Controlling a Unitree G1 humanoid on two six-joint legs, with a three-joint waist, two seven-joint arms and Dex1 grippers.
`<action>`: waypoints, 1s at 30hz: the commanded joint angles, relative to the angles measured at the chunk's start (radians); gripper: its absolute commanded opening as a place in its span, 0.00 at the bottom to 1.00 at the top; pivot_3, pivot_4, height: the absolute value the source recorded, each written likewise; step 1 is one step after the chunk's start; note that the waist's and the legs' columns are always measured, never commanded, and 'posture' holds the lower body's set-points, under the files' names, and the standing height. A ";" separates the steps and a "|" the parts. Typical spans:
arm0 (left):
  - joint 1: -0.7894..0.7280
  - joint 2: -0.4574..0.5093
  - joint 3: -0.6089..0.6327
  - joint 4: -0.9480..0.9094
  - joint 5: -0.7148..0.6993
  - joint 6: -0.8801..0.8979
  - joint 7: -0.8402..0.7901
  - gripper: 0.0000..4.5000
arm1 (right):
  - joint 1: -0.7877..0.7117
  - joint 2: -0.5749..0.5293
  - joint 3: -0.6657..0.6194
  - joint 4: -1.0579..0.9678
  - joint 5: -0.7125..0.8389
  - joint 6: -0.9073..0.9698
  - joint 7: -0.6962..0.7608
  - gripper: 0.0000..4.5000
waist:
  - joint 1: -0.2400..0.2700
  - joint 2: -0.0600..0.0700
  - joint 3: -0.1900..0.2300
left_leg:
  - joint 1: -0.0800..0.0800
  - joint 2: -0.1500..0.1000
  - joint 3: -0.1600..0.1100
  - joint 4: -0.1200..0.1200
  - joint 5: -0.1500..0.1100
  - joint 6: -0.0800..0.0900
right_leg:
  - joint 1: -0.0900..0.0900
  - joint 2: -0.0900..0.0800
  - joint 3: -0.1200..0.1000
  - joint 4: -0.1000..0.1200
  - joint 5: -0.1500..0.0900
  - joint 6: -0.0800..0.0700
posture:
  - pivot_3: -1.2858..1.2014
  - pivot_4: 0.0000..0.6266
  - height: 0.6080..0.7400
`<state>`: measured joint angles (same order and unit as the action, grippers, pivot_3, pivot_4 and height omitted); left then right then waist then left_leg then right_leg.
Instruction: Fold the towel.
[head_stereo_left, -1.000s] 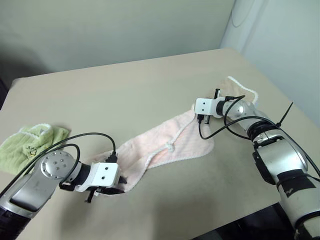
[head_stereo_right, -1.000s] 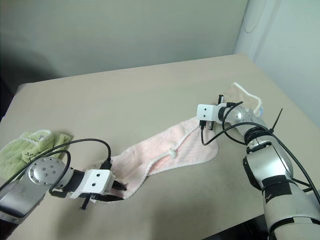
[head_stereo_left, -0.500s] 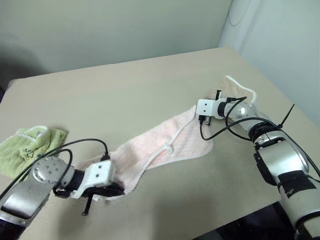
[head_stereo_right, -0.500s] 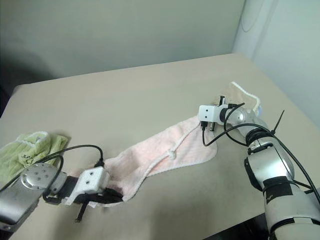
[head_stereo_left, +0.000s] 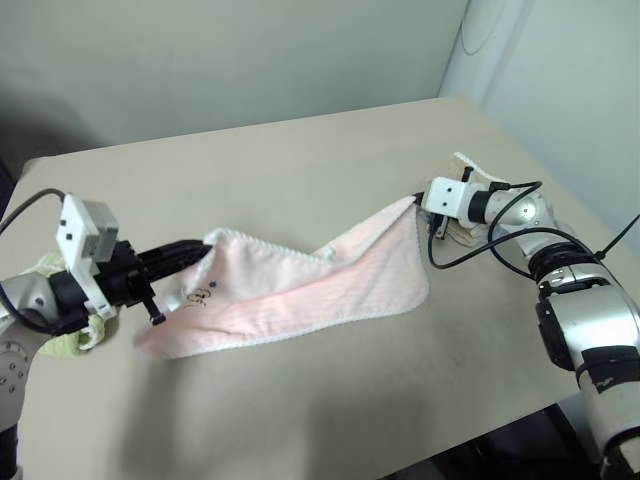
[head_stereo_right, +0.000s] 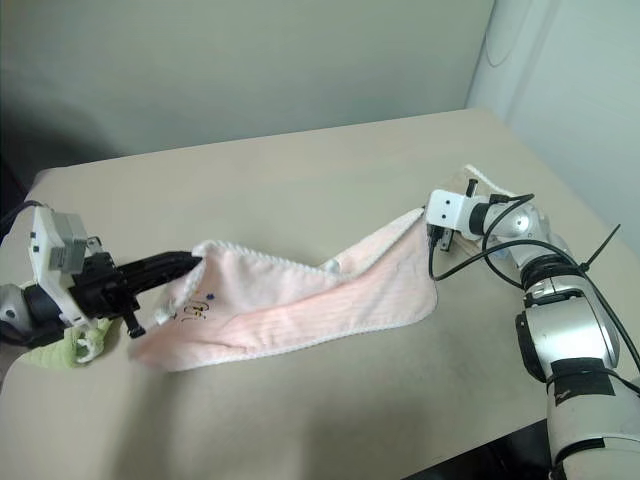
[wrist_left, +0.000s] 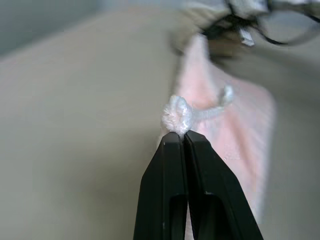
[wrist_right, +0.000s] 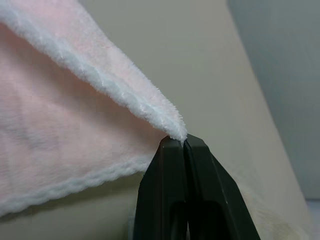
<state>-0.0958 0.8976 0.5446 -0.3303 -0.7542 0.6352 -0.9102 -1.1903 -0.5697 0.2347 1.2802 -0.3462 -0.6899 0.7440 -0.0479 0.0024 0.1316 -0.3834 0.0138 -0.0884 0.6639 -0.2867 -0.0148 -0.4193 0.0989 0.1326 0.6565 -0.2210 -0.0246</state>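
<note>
Both grippers have a corner of the towel (head_stereo_left: 300, 285) right now. Left gripper (head_stereo_left: 205, 250) has its jaws pinched tight on the white-edged corner at the robot's left, and in the left wrist view you can see a little bunch of white trim poking out right at the black fingertips (wrist_left: 176, 142). Right gripper (head_stereo_right: 424, 214) is clamped the same way on the far corner over on the right, edging sticking out of the closed jaws. So the pink towel is lifted and stretched between the two, sagging in the middle, with its lower edge draped on the tabletop (head_stereo_left: 300, 160). Small embroidered motif (head_stereo_right: 198, 310) sits near the left-held end. Green towel (head_stereo_right: 60, 350) is just beside the left arm, and a beige towel (head_stereo_left: 470, 170) lies under the right gripper.
</note>
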 joint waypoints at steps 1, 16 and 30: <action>-0.093 -0.018 -0.036 0.071 0.070 -0.061 0.079 0.00 | -0.082 -0.024 -0.033 -0.038 0.027 0.011 -0.011 0.00 | 0.000 0.000 0.000 | 0.000 0.000 0.000 0.000 0.000 0.000 | 0.000 0.000 0.000 0.000 0.000 0.000 | 0.52 0.24 1.00; -0.550 0.034 -0.014 0.499 0.150 -0.200 0.125 0.00 | -0.266 -0.121 -0.101 -0.039 0.079 0.040 0.023 0.00 | -0.014 0.000 0.000 | -0.009 0.000 -0.001 -0.005 0.006 -0.010 | -0.007 0.000 0.001 -0.009 0.000 0.000 | 0.52 0.24 1.00; 0.299 -0.055 0.430 -0.047 -0.193 0.118 -0.053 0.00 | 0.395 -0.253 -0.211 -0.900 0.561 0.559 0.641 0.00 | -0.035 -0.004 0.000 | -0.011 -0.001 0.000 -0.005 0.008 -0.011 | -0.009 0.001 0.002 -0.012 -0.004 0.001 | 0.52 0.24 1.00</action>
<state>0.1781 0.8475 0.9189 -0.3270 -0.9171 0.7353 -0.9558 -0.8042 -0.7783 0.0647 0.5313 0.1394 -0.2228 1.3533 -0.0827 -0.0016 0.1317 -0.3917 0.0132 -0.0877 0.6591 -0.2787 -0.0258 -0.4257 0.0995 0.1347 0.6442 -0.2260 -0.0230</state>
